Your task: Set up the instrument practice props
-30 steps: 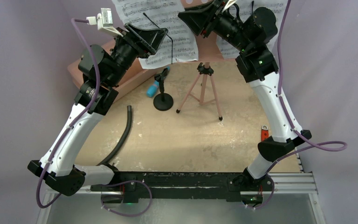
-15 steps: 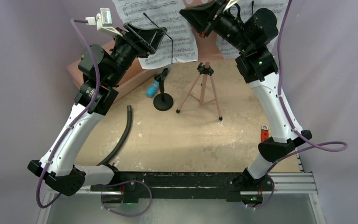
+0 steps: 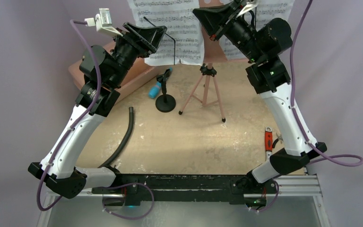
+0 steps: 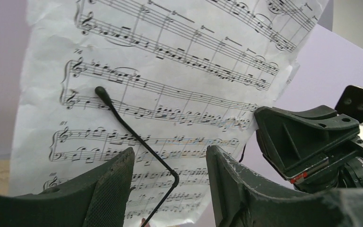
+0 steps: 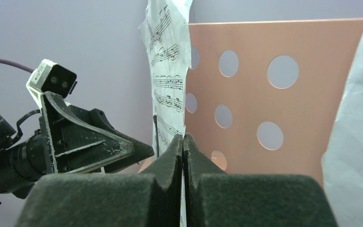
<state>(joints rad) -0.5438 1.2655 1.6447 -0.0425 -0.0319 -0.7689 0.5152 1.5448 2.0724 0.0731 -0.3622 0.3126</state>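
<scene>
Tan, scuffed tabletop (image 3: 179, 137) under lilac walls carries the pink perforated music stand with tripod legs (image 3: 207, 90) toward 12 o'clock in the overhead view. One white sheet-music page (image 3: 170, 28) hangs before its panel at 11 o'clock, and the other white sheet-music page (image 3: 230, 49) at 1 o'clock. The right gripper (image 5: 183, 139) has its jaws pressed together on the 11 o'clock page's inner edge. The left gripper (image 4: 170, 161) faces that page with fingers apart, gripping nothing; a thin black bent rod (image 4: 137, 142) shows between them. A small black round-based mic stand (image 3: 165, 102) sits just at 9 o'clock of the tripod, with the cyan toy microphone (image 3: 155, 89) leaning on it. A large translucent pink plastic case (image 3: 134, 79) lies at 10 o'clock, a black hose (image 3: 125, 132) at 8, and a red-handled tool (image 3: 267, 138) at 3.
</scene>
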